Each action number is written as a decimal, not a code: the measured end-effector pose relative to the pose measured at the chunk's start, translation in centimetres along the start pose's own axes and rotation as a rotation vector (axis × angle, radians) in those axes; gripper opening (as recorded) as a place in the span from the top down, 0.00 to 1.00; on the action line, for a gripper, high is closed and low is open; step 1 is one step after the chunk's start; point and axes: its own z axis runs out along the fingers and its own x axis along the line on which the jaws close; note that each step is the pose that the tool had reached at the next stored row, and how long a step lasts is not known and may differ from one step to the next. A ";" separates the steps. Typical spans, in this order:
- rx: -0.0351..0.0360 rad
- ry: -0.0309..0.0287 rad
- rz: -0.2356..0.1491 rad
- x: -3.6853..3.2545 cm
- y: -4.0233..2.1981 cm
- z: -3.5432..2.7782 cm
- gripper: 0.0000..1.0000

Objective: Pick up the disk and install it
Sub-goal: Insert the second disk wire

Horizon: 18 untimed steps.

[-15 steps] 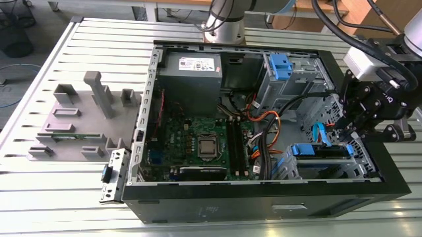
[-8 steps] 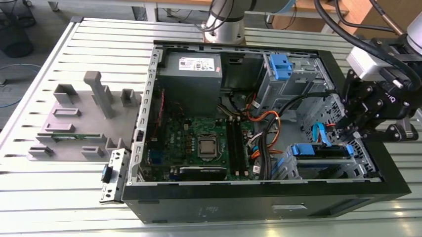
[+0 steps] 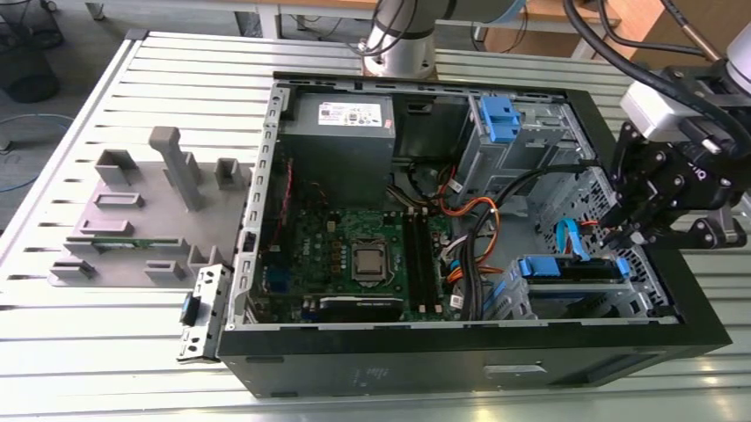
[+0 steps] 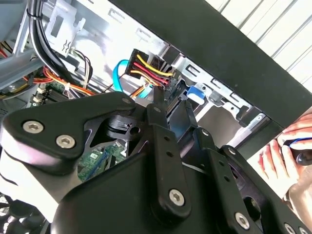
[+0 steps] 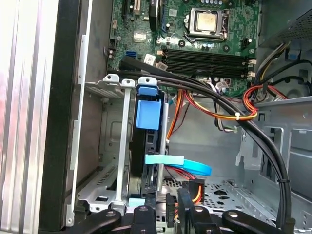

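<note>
Disk (image 3: 572, 268) sits inside the open computer case (image 3: 470, 360), slotted on edge in the metal drive cage (image 5: 109, 146) at the case's front corner, toward the exterior view's right; its blue carrier frame (image 5: 148, 113) shows along the exposed edge in the first wrist view. A light blue data cable (image 5: 187, 165) and a bundle of red, yellow and black power wires (image 4: 146, 68) run to the area just beside it. The gripper (image 3: 639, 230) hangs over that same corner, just above the case wall and near the disk; whether its fingers are apart or together I cannot tell. Beyond the cage lies the green motherboard (image 3: 352, 242) with its bare processor (image 5: 207, 20), and the grey power supply (image 3: 340, 132) fills the far corner. A person's hand (image 4: 287, 156) rests outside the case in the second wrist view.
</note>
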 end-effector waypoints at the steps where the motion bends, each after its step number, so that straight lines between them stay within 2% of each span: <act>1: 0.0000 0.0001 0.000 0.01 -0.17 0.01 0.68; 4: 0.0000 0.0000 0.000 0.05 -0.90 0.06 0.68; 6: 0.0000 -0.0002 0.000 0.06 -1.12 0.20 0.68; 9: -0.0004 0.0001 0.000 0.07 -1.20 0.54 0.68; 18: -0.0007 0.0000 0.000 0.07 -1.22 0.55 0.69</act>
